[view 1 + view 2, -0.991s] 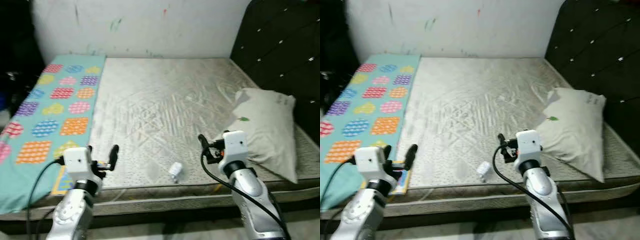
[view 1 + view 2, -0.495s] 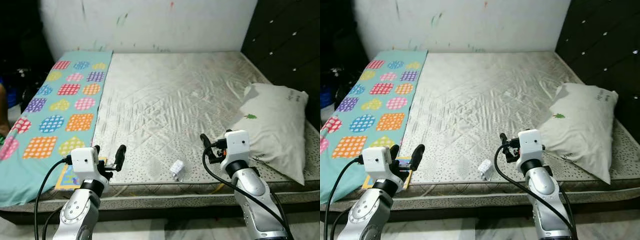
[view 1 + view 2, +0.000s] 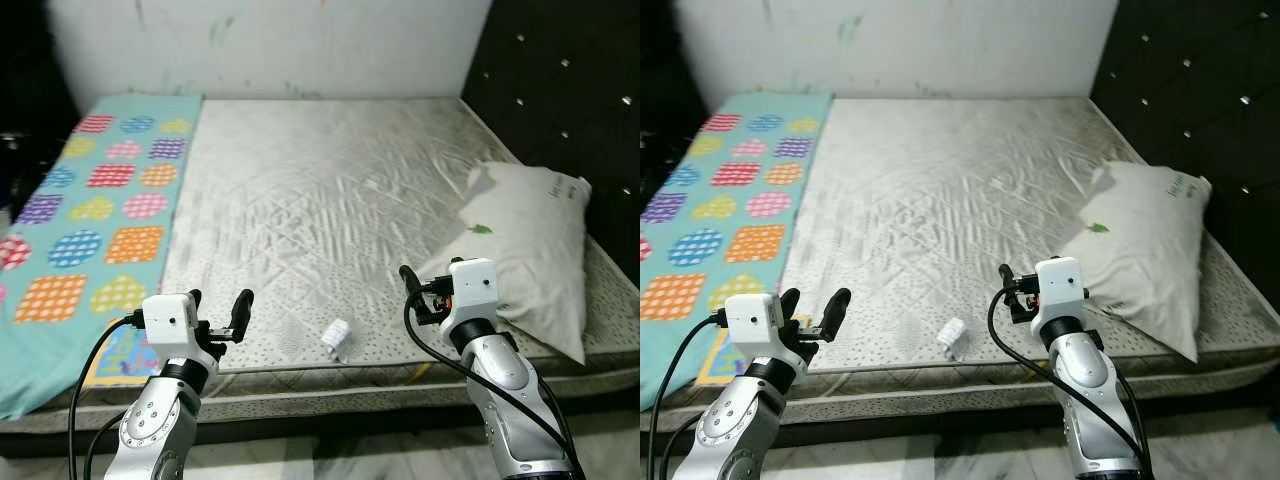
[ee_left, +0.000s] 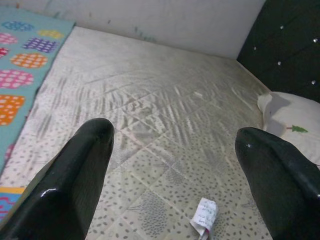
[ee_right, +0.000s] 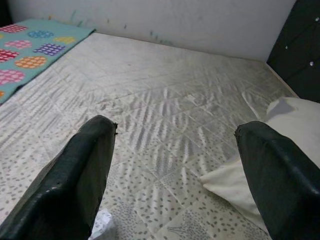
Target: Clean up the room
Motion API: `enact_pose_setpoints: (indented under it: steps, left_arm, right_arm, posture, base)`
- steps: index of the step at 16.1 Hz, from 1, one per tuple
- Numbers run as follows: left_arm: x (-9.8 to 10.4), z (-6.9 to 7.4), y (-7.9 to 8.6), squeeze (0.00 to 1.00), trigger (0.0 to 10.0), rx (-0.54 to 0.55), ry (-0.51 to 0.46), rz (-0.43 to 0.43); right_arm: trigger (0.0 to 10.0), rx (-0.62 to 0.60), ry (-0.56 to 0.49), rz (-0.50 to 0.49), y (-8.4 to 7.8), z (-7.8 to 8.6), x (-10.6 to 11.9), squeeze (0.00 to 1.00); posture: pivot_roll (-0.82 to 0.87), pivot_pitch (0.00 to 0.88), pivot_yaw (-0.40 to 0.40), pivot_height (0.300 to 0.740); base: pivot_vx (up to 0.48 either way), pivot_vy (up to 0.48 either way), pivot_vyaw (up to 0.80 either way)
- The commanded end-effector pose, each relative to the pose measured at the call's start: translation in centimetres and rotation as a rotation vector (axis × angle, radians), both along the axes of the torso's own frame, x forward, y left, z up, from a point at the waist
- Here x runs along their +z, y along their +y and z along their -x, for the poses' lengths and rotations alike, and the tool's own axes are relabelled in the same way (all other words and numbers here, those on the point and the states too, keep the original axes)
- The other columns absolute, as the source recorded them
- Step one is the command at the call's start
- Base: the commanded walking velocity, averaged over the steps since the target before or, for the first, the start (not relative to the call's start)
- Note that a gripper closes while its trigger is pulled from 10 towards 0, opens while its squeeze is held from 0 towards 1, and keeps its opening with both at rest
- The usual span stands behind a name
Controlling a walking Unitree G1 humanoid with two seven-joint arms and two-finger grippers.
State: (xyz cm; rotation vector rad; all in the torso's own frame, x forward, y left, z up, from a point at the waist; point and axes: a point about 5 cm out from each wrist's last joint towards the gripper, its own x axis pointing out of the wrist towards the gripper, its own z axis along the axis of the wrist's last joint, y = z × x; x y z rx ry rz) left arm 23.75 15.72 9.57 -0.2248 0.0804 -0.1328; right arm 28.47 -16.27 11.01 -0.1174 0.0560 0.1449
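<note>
A small white crumpled wrapper point(image 3: 335, 338) lies on the bare grey mattress point(image 3: 320, 190) near its front edge, also seen as the wrapper point(image 4: 205, 216) in the left wrist view. A white pillow point(image 3: 525, 255) rests at the right side. A teal blanket with coloured patches point(image 3: 90, 210) covers the left strip. My left gripper point(image 3: 217, 308) hovers open at the front left, left of the wrapper. My right gripper point(image 5: 175, 127) is open too, held at the front between wrapper and pillow. Neither holds anything.
A black tufted headboard point(image 3: 560, 90) runs along the right side and a marked white wall point(image 3: 270, 45) stands behind the bed. A flat piece with an orange border point(image 3: 115, 355) lies at the front left corner. Pale floor point(image 3: 940, 465) shows below the bed.
The whole picture has shifted as the camera moved. Both arms keep the same raised pose with open fingers, and the things on the bed lie as before.
</note>
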Motion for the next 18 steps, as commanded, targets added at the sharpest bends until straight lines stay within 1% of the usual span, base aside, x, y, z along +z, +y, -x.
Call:
enact_pose_setpoints:
  steps: [1, 3, 11, 13, 15, 18]
  left_arm:
    - [0.2, 0.0, 0.2, 0.00, 10.0, 0.005, -0.004, -0.001]
    - [0.3, 0.0, 0.2, 0.00, 10.0, 0.000, -0.006, -0.001]
    - [0.4, -0.2, 0.1, 0.00, 10.0, -0.009, -0.013, -0.005]
    - [0.3, -0.3, 0.1, 0.00, 10.0, -0.007, -0.011, -0.007]
    - [0.0, -0.4, 0.1, 0.00, 10.0, 0.004, 0.010, -0.014]
    - [-0.2, -0.5, 0.2, 0.00, 10.0, 0.015, 0.012, -0.022]
  right_arm:
    - [10.0, 0.004, -0.012, 0.003, 0.1, 0.0, 0.2, 0.00]
    - [10.0, 0.002, -0.011, 0.002, 0.1, 0.0, 0.2, 0.00]
    - [10.0, -0.003, -0.012, 0.004, 0.0, -0.1, 0.2, 0.00]
    - [10.0, 0.009, 0.004, 0.010, 0.2, -0.1, -0.1, 0.00]
    - [10.0, 0.024, 0.041, 0.016, 0.4, 0.1, -1.0, 0.00]
    - [10.0, 0.038, 0.043, 0.014, 0.9, -0.2, -1.3, 0.00]
  posture:
    - [-0.09, 0.000, -0.014, 0.740]
    - [-0.09, 0.000, -0.012, 0.740]
    - [-0.09, 0.000, -0.011, 0.740]
    - [-0.09, 0.000, -0.011, 0.740]
    - [-0.09, 0.000, -0.013, 0.740]
    - [-0.08, 0.000, -0.003, 0.740]
  base:
    - [0.000, 0.000, 0.00]
    - [0.135, 0.000, 0.00]
    - [0.325, 0.000, 0.00]
    - [0.298, 0.000, 0.00]
    - [0.000, 0.000, 0.00]
    - [0.000, 0.000, 0.00]
